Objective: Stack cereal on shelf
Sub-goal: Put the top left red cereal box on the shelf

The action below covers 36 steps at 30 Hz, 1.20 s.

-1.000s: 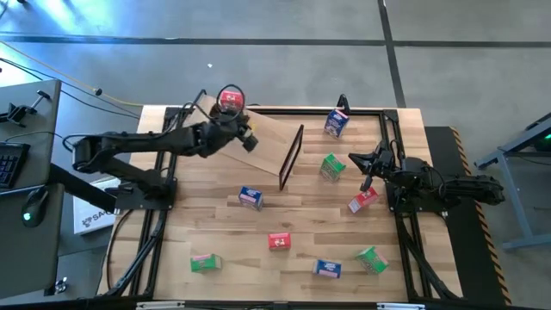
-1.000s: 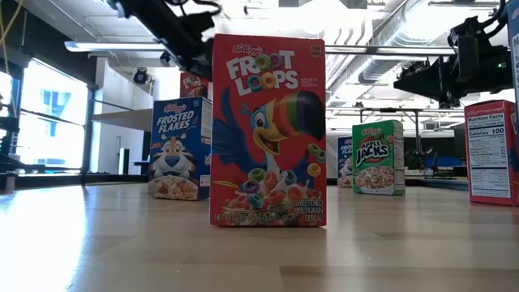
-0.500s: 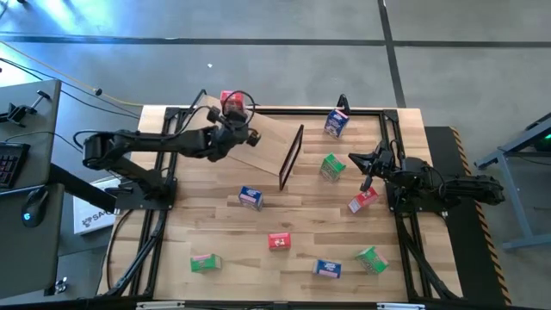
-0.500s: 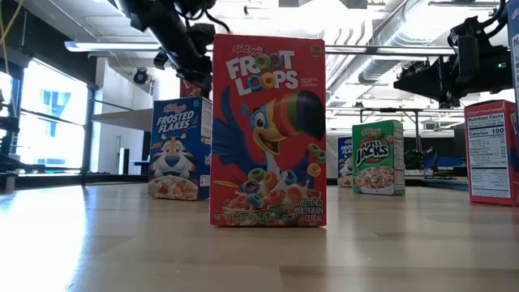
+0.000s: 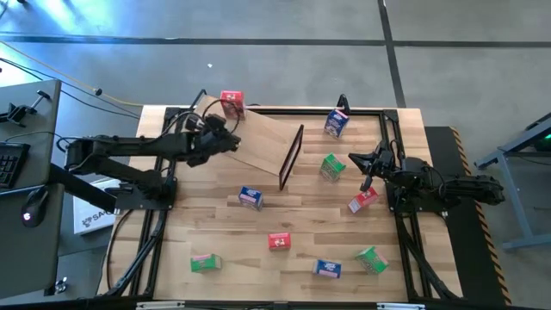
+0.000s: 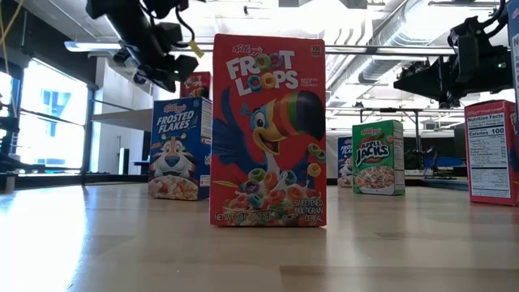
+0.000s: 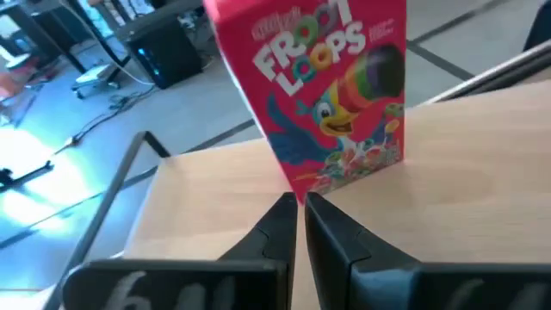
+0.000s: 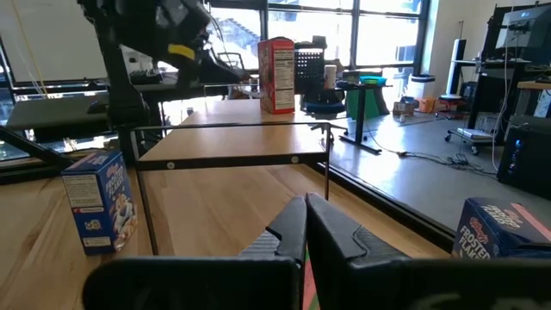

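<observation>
Standing upright at the far end of the shelf [image 5: 258,139], one red cereal box [image 5: 231,102] is the only box placed so far. The left end effector [image 5: 232,143] hovers just beside it over the shelf board, fingers pinched together and empty. Eight boxes appear left on the tabletop [image 5: 293,267], all off the shelf. The right end effector [image 5: 365,165] waits near the shelf's black frame, fingers together, holding nothing. The task looks barely begun.

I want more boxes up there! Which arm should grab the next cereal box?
Probably the right gripper: it sits beside the green box and a red box. The left gripper is over the shelf.
</observation>
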Each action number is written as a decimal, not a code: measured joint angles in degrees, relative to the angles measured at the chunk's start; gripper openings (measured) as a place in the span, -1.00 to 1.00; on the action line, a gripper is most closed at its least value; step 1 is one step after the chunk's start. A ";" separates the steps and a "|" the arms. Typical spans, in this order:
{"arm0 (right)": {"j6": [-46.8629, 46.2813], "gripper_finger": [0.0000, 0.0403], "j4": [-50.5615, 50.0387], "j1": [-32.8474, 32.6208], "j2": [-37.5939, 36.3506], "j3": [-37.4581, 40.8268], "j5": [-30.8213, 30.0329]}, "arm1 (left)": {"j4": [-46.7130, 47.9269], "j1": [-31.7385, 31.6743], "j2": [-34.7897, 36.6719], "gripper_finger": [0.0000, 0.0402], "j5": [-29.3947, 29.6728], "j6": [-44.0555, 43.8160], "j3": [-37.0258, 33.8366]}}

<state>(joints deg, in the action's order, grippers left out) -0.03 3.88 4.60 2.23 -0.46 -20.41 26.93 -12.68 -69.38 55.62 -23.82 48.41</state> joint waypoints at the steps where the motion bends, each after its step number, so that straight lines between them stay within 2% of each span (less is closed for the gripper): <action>1: 0.01 -1.00 0.00 0.01 0.01 0.00 0.01 | -1.55 -1.01 0.01 -0.91 -1.25 1.56 -0.37; 11: 0.02 -1.00 0.02 0.00 0.01 0.01 0.01 | -10.13 -7.59 0.04 -0.91 -7.59 9.58 -0.81; 32: 0.02 -1.00 0.01 0.01 0.00 0.00 0.01 | -13.21 -11.05 0.04 -0.91 -10.75 15.25 -0.81; 36: 0.02 -1.00 0.00 0.00 -0.01 -0.01 0.01 | -11.29 -10.83 0.75 -0.91 -12.52 15.57 -0.81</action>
<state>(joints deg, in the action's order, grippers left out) -0.01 3.88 4.60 2.22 -0.47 -20.40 15.64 -23.50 -68.63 43.09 -8.25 47.59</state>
